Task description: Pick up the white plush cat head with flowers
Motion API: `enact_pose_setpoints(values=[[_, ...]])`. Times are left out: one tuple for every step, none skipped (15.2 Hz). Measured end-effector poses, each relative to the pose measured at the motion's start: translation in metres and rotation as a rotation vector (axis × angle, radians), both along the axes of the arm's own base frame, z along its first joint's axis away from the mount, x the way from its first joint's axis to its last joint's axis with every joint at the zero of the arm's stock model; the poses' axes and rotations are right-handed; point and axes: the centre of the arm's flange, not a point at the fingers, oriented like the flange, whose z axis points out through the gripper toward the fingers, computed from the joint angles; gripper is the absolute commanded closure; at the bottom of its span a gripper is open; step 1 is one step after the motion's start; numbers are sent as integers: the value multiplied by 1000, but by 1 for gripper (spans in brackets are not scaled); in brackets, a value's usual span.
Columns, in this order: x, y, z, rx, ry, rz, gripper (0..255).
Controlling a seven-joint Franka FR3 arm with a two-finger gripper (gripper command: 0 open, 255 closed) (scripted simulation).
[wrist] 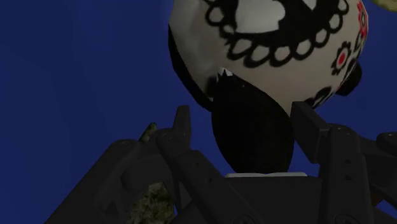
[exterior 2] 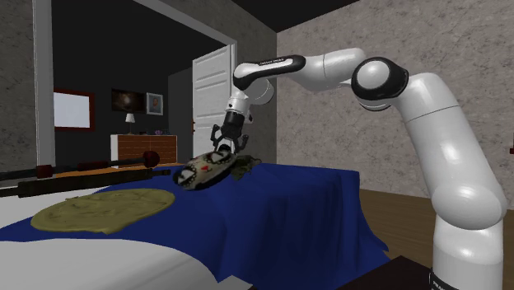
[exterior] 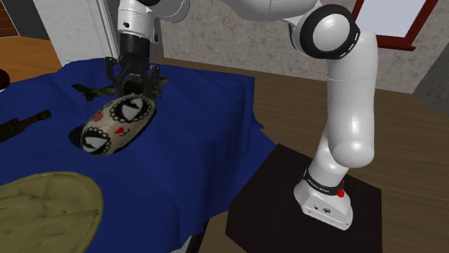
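Observation:
The plush cat head point(exterior: 119, 123) is cream-white with black flower outlines, black eye patches and small red marks. It lies tilted over the blue cloth point(exterior: 209, 136), casting a shadow beside its low end; I cannot tell whether that end touches the cloth. My gripper point(exterior: 134, 85) comes down on its upper end. In the wrist view the two fingers point(wrist: 182, 125) clasp a black ear point(wrist: 253, 127) of the cat head point(wrist: 273, 38), so the gripper point(wrist: 245, 119) is shut on it. From the side, the gripper point(exterior 2: 224, 152) stands over the cat head point(exterior 2: 202, 172).
A round olive-green mat point(exterior: 43, 212) lies on the bed near the shoulder view's lower left. A long dark object point(exterior: 21, 123) lies at the left edge. A small dark green thing point(exterior 2: 244, 166) sits behind the plush. The stand point(exterior: 273, 208) is at the lower right.

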Motion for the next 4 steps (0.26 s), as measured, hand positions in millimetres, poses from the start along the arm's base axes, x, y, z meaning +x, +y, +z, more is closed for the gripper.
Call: enact_pose_setpoints(values=[[0, -1, 6, 0, 0, 0, 255], [0, -1, 10, 0, 0, 0, 255], [-1, -2, 16, 0, 0, -1, 255], [-1, -1, 20, 0, 0, -1, 255]])
